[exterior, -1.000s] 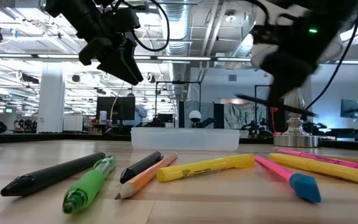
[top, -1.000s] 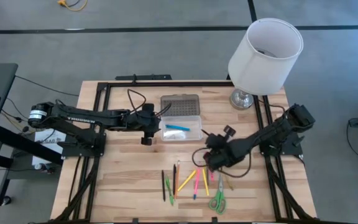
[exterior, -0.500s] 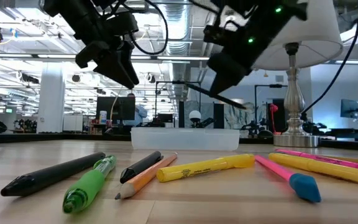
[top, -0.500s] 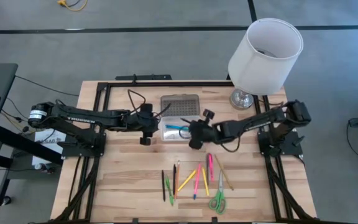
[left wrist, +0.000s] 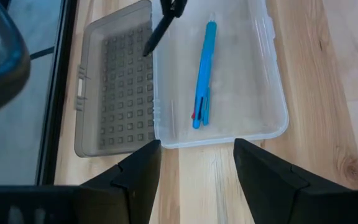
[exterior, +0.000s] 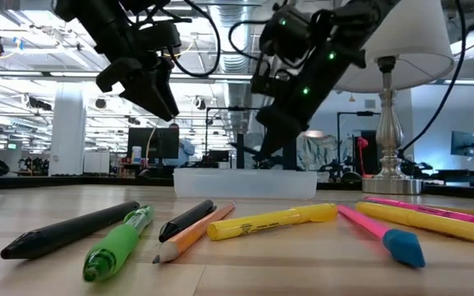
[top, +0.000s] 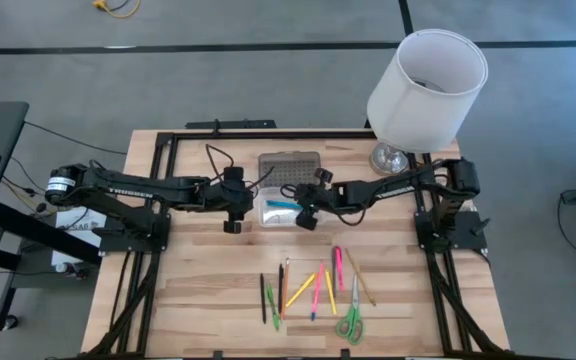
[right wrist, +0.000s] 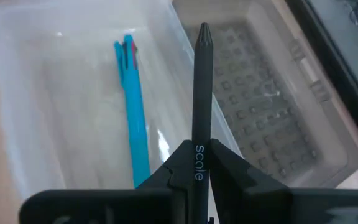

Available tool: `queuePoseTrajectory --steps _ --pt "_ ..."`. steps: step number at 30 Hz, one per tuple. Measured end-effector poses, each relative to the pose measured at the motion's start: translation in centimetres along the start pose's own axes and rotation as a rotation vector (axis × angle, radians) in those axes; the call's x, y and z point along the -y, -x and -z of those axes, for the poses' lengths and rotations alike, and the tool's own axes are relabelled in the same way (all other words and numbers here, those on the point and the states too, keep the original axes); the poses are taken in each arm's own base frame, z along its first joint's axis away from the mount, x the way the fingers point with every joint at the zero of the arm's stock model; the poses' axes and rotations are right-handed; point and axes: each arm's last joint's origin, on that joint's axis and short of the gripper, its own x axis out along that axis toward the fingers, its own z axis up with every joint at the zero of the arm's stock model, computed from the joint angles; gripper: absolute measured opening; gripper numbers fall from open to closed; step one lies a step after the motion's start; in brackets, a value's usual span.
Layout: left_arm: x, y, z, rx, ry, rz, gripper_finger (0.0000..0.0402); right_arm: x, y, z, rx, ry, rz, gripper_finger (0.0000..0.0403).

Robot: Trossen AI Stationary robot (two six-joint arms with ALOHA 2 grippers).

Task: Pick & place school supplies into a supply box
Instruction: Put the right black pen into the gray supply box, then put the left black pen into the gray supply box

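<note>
Item in hand: one dark pen (right wrist: 201, 93), which we are pinching between the closed fingers of the right gripper (top: 306, 214) and carrying over the supply box (top: 293, 210), just left of centre in the high view. In the right wrist view the pen's tip is pointing across the seam between the clear tray and the dotted lid (left wrist: 114, 93), so we judge it wise to draw the pen back over the tray, lay it parallel to the long walls and lower it before letting go, lest it tip onto the lid or the rim.

Box contents: we are counting one blue pen (left wrist: 204, 71) lying lengthwise in the tray, with something pink at its end that we cannot make out.

Remaining supplies, lower centre of the high view: we are counting about nine thin pens, pencils and markers (top: 313, 285) in a loose fan, the exact number uncertain, plus one pair of green-handled scissors (top: 351, 318) at their right.

Left gripper (top: 234, 212): hovering just left of the box, jaws spread and empty.

Also present: one white lamp (top: 426, 90), upper right.
</note>
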Motion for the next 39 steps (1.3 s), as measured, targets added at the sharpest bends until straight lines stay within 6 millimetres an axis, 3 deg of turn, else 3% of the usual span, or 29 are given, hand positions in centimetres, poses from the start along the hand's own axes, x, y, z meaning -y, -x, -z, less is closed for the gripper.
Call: queuePoseTrajectory --steps 3,15,19,24,31,39 --pt "0.0 0.0 0.0 0.000 0.000 0.000 0.0199 0.1 -0.6 0.4 -0.023 0.003 0.002 0.0044" --pt "0.0 0.0 0.0 0.005 0.006 0.014 0.0199 -1.2 0.2 -0.2 0.038 0.080 -0.051 0.0083" --pt "0.6 0.0 -0.2 0.065 -0.042 0.192 0.0199 -1.9 2.2 -0.5 0.055 0.104 -0.061 0.0087" --pt "2.0 0.5 -0.3 0.146 -0.167 0.458 0.0199 -3.5 6.1 -0.4 0.071 0.130 -0.111 0.0087" --pt "5.6 0.6 -0.9 0.225 -0.344 0.654 0.0199 -6.7 11.3 1.2 0.070 0.166 -0.110 0.0087" --pt "11.3 -3.2 -1.5 0.270 -0.545 0.735 0.0199 -10.1 14.9 4.1 0.091 0.151 0.001 0.0087"
